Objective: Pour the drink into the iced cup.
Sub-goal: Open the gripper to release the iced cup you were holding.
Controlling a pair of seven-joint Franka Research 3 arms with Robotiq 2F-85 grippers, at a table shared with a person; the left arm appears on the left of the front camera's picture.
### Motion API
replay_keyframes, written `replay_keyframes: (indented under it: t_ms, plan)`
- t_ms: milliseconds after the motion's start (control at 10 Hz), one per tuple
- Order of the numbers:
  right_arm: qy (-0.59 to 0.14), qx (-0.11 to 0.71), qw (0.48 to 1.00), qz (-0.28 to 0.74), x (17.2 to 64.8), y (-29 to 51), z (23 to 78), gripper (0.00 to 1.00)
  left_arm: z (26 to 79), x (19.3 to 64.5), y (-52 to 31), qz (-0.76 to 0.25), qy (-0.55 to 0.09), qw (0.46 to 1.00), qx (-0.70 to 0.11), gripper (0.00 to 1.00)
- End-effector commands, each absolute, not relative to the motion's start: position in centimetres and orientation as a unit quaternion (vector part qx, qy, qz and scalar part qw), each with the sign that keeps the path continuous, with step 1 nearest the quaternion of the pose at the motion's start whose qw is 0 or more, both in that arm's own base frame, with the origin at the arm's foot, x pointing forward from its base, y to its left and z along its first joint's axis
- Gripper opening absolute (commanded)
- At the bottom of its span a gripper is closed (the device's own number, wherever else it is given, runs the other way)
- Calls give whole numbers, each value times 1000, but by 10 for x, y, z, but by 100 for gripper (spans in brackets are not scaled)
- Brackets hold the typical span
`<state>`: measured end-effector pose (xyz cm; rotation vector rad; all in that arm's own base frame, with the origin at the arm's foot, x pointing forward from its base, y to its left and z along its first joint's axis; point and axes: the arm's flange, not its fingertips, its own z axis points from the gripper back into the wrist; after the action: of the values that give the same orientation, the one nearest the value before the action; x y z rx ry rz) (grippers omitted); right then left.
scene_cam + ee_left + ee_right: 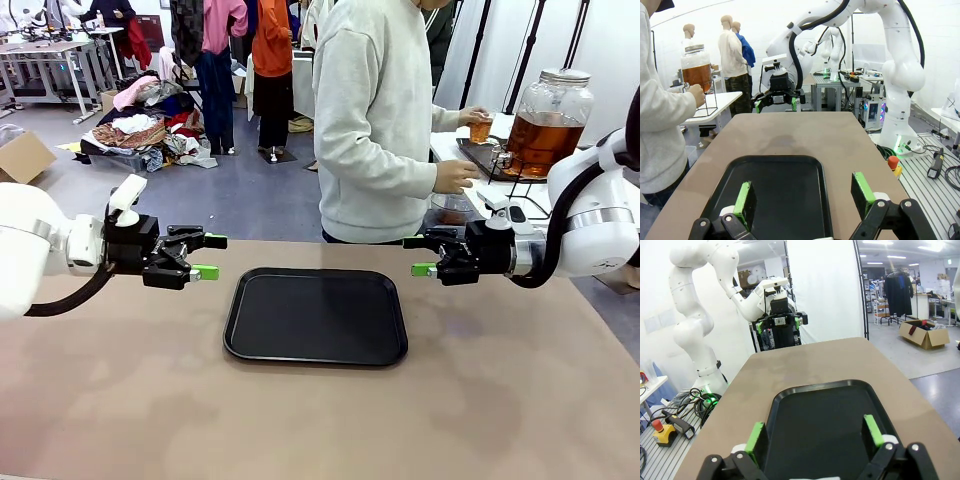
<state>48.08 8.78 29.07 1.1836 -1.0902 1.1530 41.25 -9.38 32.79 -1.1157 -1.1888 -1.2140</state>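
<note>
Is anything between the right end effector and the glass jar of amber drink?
Yes: the person's hand lies between the open right end effector and the round glass drink jar on the side table beyond.

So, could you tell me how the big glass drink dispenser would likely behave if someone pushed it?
The dispenser is probably heavy, being over half full of amber drink. It is glass, so likely fragile. Standing raised on a thin wire stand, it might tip.
</note>
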Motion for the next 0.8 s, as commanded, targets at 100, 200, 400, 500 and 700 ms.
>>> replay_keyframes:
  t_ms: [100, 200, 400, 500, 700]
  plan:
    - [-459, 498, 551, 487, 482, 88, 292, 100, 329, 411, -94, -508, -501, 524, -464, 100]
    - [-459, 498, 551, 487, 482, 88, 292, 100, 329, 411, -94, -508, -501, 524, -464, 100]
    - [-459, 498, 551, 487, 482, 88, 292, 100, 329, 411, -94, -508, -501, 524, -464, 100]
    - [-459, 498, 551, 487, 482, 88, 292, 100, 329, 411, -94, -508, -501, 524, -464, 100]
    - [-459, 498, 551, 487, 482, 88, 292, 100, 329, 411, -94, -508, -501, 524, -464, 100]
